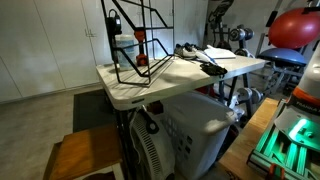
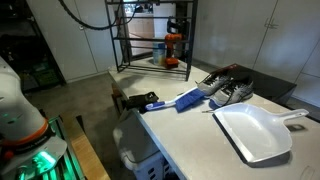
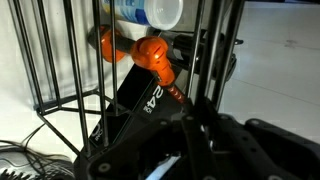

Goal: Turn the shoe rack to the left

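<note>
Gripper (image 3: pixel 158 100) seen among rods of shoe rack (image 1: pixel 135 45) at tabletop (image 1: pixel 130 92) corner; jaws nearly closed; leftward turn judged unfinished

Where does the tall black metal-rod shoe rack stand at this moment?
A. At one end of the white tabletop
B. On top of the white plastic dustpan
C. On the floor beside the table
A: the black metal-rod shoe rack has its base on the white tabletop at one end, well apart from the white plastic dustpan.
</note>
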